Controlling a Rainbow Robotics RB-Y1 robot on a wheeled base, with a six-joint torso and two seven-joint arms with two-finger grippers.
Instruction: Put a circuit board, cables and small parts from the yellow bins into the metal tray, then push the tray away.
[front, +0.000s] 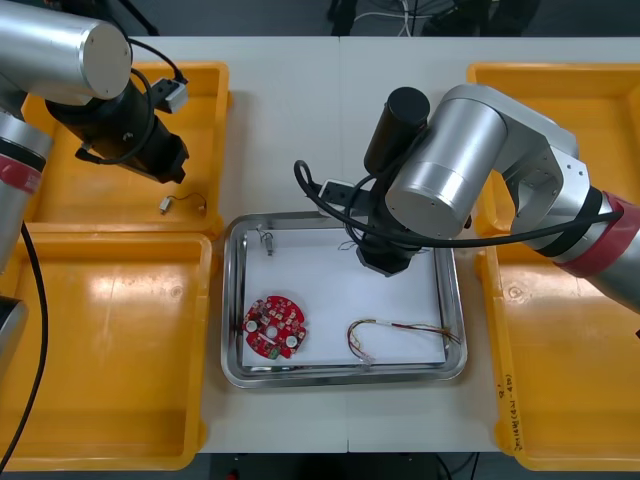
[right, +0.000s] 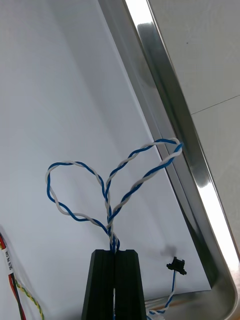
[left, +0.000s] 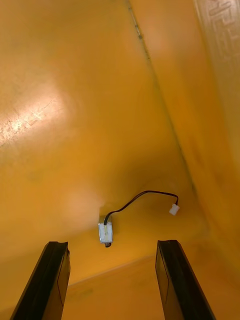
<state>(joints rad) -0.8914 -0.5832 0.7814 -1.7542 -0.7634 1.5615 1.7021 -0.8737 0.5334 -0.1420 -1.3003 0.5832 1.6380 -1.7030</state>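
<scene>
Across the light table (front: 290, 100) we see four yellow bins (front: 110, 420) flanking the metal tray (front: 232, 300), white inside. Over its far half our right gripper (right: 115, 252) is clamped on the twisted blue and white cable (right: 107, 195) where its loops meet; light and limp, we judge, so it will flop on release. Our left gripper (left: 112, 244), fingers spread, hovers over the far left bin (front: 215, 110) above a small metal part (left: 105, 232) on a thin black lead (left: 142, 195); we'd pinch its hard body.
</scene>
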